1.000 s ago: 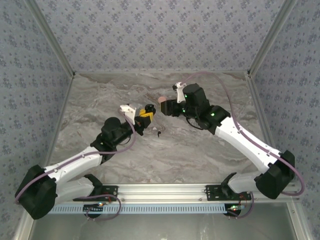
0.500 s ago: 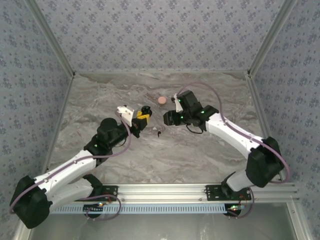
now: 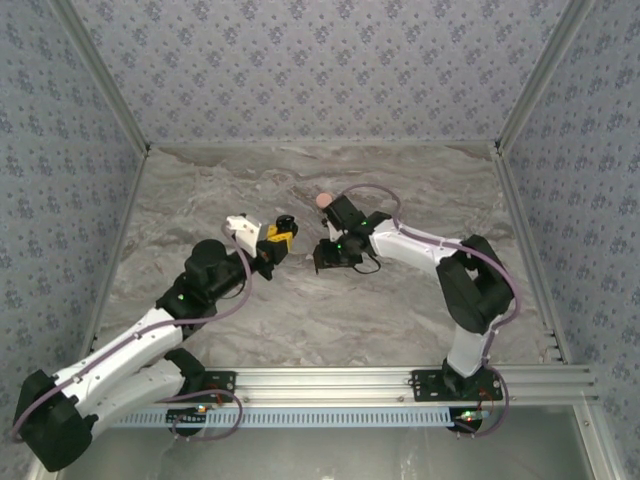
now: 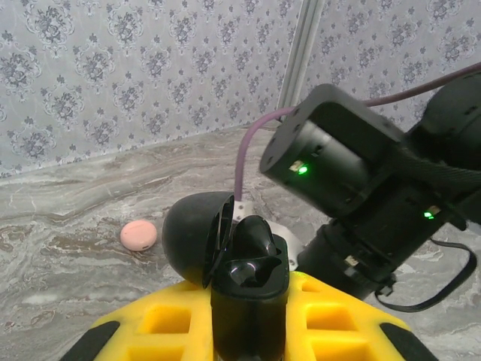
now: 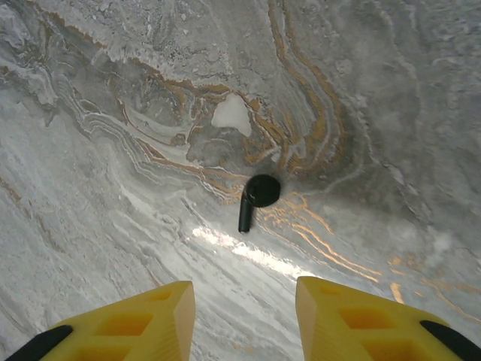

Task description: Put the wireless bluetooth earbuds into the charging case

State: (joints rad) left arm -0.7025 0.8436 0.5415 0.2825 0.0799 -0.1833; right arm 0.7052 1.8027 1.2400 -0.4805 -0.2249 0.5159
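Left arm: left gripper (image 3: 281,236) is clamped on the charging case (image 4: 248,297), with the yellow fingers (image 4: 331,316) pressed to both sides of its body. The case is upright and its lid (image 4: 192,237) is swung open to the left. A dark rounded shape sits in the mouth of the case; I cannot tell whether it is an earbud. Compared with a second ago, the grip is unchanged. The gripper and case have shifted a little left and toward the near edge, and the left elbow has swung further left.

Centre: pink disc (image 3: 322,200) lies on the marble table (image 3: 180,200), in the same place as half a second ago. It is now just beside the right arm's wrist. A second ago that wrist half covered it.

Right arm: big change. A second ago it stretched out to the right with its claw up near the disc. Now the forearm is folded back and the right gripper (image 3: 326,257) is down low, over the spot where the loose piece lay. Its jaws stand apart with nothing between them.

In the right wrist view, one earbud (image 5: 254,198) lies flat on the table, ahead of the fingertips and about in line with the gap between them. It touches neither finger.
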